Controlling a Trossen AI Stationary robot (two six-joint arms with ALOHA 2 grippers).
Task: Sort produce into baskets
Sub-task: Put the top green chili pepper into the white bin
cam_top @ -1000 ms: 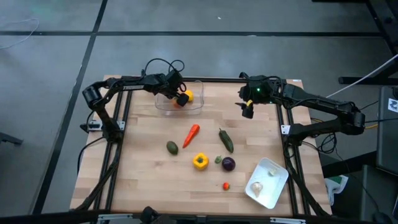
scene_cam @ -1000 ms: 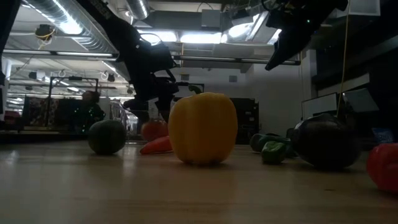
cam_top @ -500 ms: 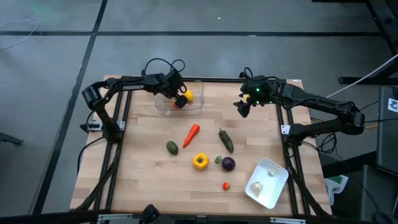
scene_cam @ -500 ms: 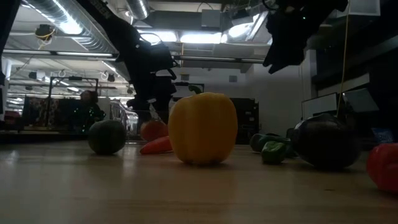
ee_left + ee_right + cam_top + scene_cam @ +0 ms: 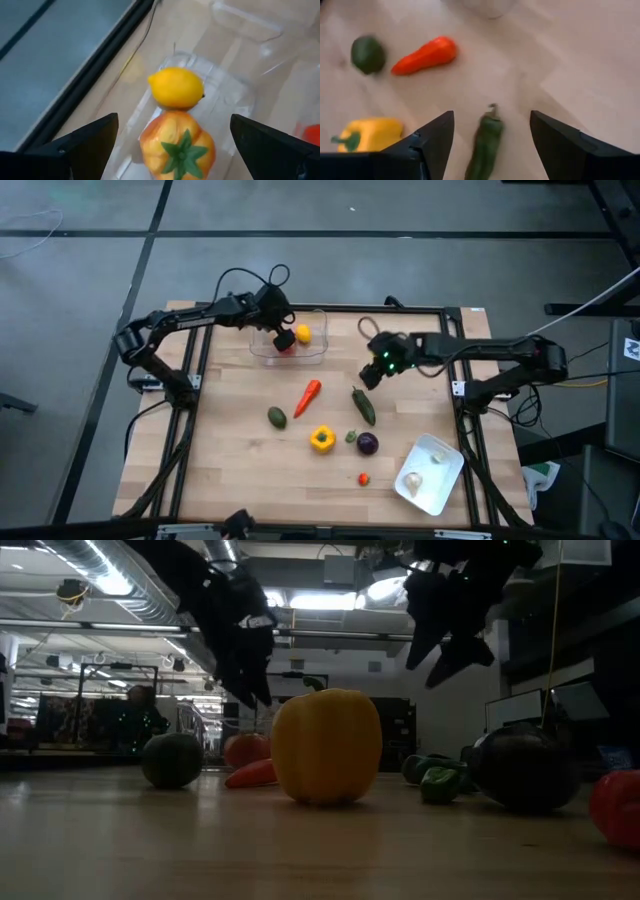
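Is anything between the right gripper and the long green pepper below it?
Nothing visible. The right gripper, jaws open, hangs over the green pepper with only bare table around; the carrot lies apart.

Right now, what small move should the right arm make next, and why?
Probably lower straight down: the right end effector hangs open above the long green pepper, which lies free on the table between its fingers in the wrist view.
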